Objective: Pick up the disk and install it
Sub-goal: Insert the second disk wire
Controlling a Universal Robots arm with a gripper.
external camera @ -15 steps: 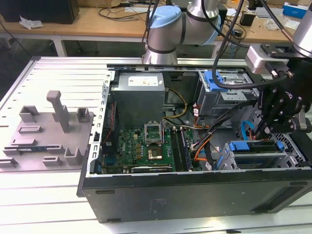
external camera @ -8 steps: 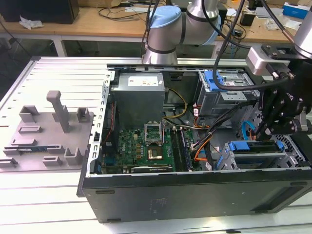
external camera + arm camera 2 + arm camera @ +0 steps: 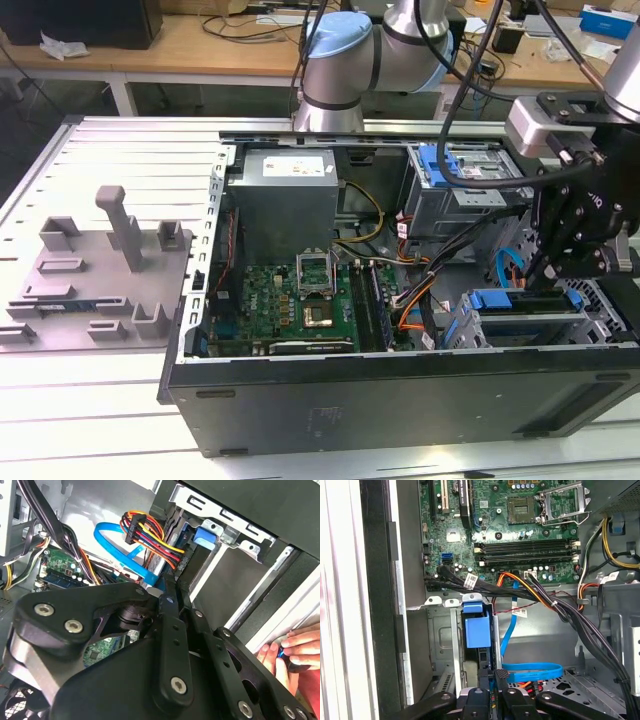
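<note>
One pincer (image 3: 556,268) hangs low inside the computer case (image 3: 400,390), over its drive bay (image 3: 445,645). We see its fingers (image 3: 496,680) close together, seemingly gripping the disk (image 3: 479,632) edge-on in the bay slot, beside the blue cable (image 3: 530,670). We judge that misalignment could jam the rail, or snag the nearby cables.

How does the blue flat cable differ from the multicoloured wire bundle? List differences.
The blue flat cable is one wide ribbon; the wire bundle is several thin round wires. The cable is all blue; the bundle mixes red, orange, yellow and black. Both lie inside the computer case.
</note>
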